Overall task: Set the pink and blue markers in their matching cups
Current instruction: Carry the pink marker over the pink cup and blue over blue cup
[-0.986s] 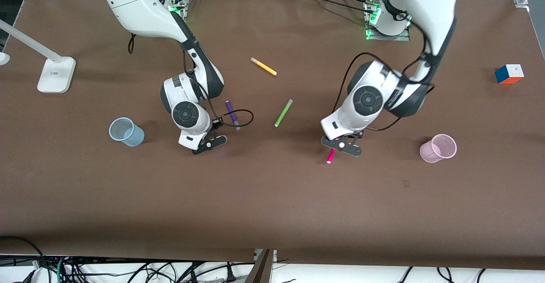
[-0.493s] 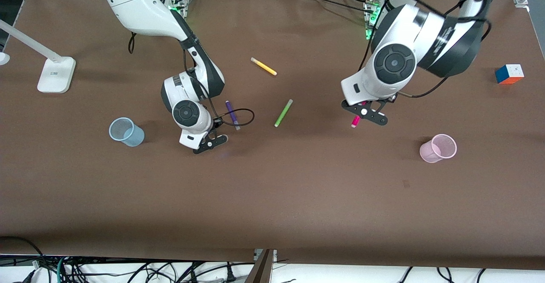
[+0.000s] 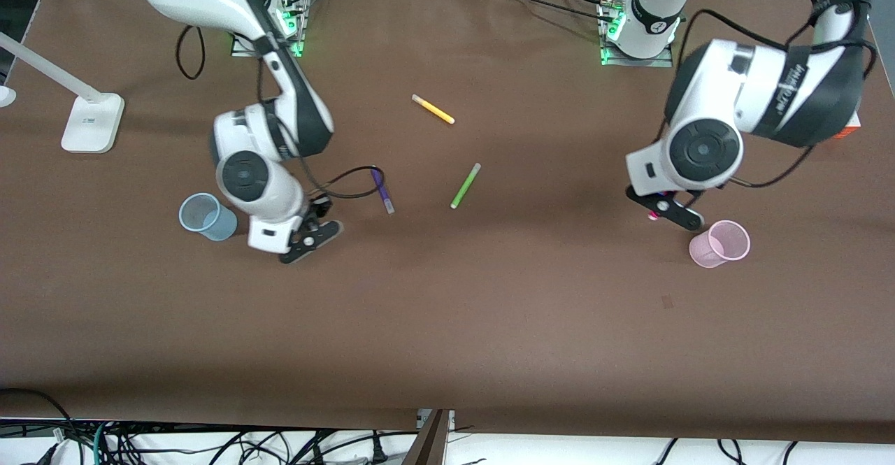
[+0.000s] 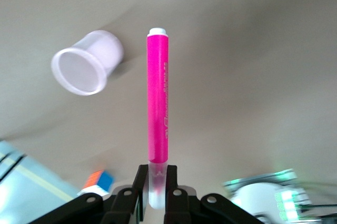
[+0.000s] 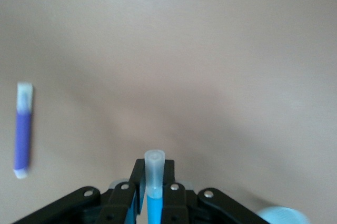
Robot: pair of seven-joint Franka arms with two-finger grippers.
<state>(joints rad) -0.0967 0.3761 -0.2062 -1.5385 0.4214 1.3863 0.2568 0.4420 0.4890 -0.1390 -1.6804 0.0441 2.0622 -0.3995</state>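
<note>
My right hand (image 3: 310,239), over the desk (image 3: 447,325) beside the blue cup (image 3: 207,217), clamps the blue marker (image 5: 154,192) by its capped end. My left hand (image 3: 665,208), at the pink cup's (image 3: 719,244) ten o'clock, pinches the pink marker (image 4: 158,108) likewise. Both look light, stiff and slippery.

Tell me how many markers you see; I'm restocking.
5: pink marker in the left gripper, blue marker in the right gripper; yellow marker, green marker, purple marker on the table.

From my station, a brown cloth-covered table (image 3: 447,325) fills the view. A white lamp base (image 3: 92,124) sits at nine o'clock. Tangled cables (image 3: 210,444) lie at six o'clock.
</note>
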